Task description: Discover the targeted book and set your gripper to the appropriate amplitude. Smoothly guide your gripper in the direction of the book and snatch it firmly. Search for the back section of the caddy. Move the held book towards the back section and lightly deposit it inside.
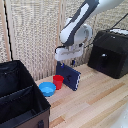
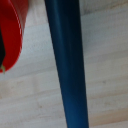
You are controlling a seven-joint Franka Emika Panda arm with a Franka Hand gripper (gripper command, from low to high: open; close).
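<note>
A white robot arm reaches down from the upper part of the exterior view toward a pale wooden worktop (image 1: 95, 100). Its hand (image 1: 67, 60), a white boxy wrist with short dark fingers, sits directly over the top edge of a thin, dark navy-blue hardcover book (image 1: 69, 76). The book stands upright on the worktop, slightly tilted, near the middle of the scene. The fingers are open, not closed on the book.

Just beside the book, toward the exterior view's left, stands a small red plastic cup (image 1: 58, 81), shorter than the book. Next to the cup, farther to that left, rests a shallow bright blue bowl (image 1: 47, 89).

A large black fabric open-top caddy (image 1: 20, 95) fills the lower corner on the exterior view's left, with a divider splitting it into two compartments. The back section of the caddy (image 1: 11, 76) is the farther one.

A black hard boxy appliance (image 1: 110, 52) stands at the exterior view's right, well apart from the book.

The wrist view shows the book's dark blue edge (image 2: 67, 65) running across pale wood, with the red cup (image 2: 12, 32) beside it. One dark fingertip shows at the left edge there.
</note>
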